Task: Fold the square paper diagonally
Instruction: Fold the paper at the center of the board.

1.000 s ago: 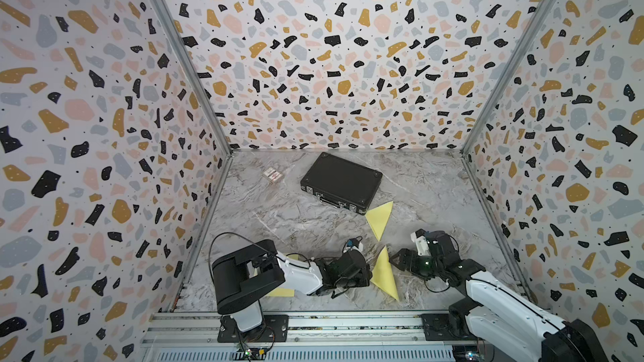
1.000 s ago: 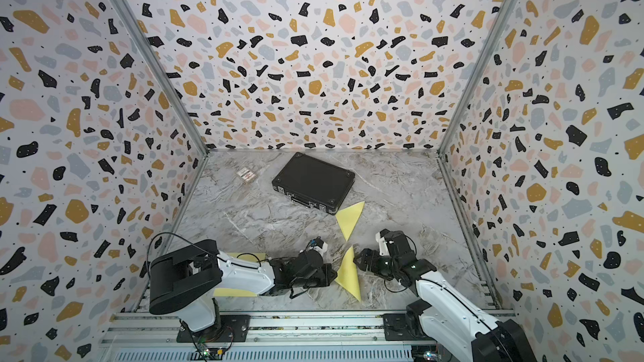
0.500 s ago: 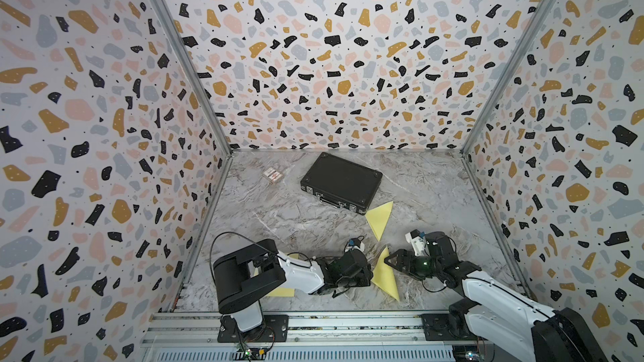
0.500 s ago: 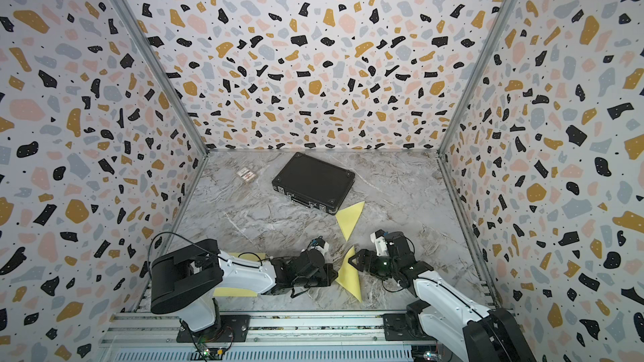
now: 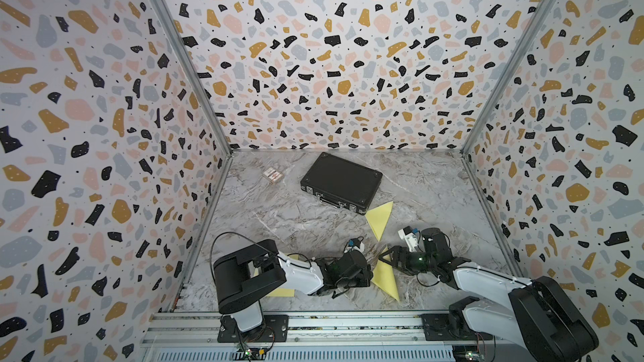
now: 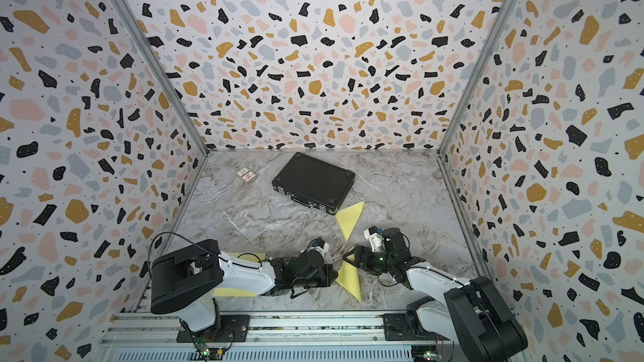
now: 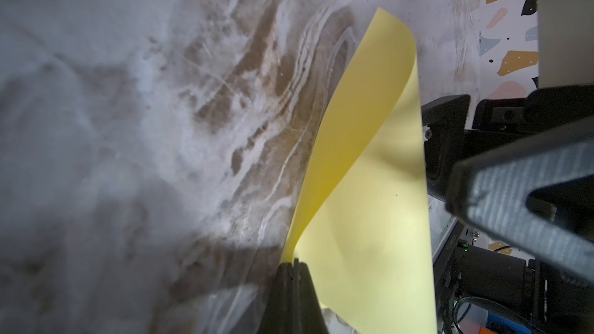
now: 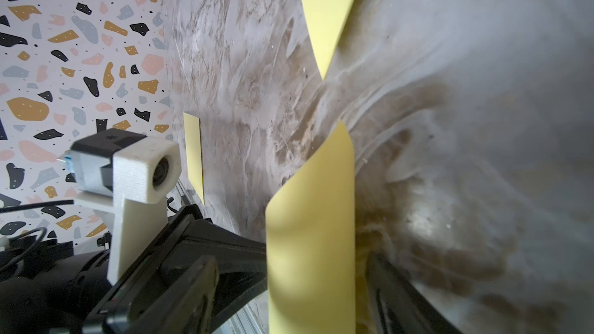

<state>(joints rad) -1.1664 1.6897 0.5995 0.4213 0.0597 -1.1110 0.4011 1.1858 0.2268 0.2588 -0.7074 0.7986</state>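
The thin yellow square paper stands curled up at the near centre of the marbled surface, pinched along its left edge by the clenched left claw, while the right claw has advanced leftward and, still unclenched, straddles the raised flap, readying the diagonal fold.

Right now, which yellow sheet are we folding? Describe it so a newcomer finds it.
Start at the front rail. Just behind its middle, the yellow paper is pinched by the left gripper. Unlike the flat triangle beside the black case, it curls upward.
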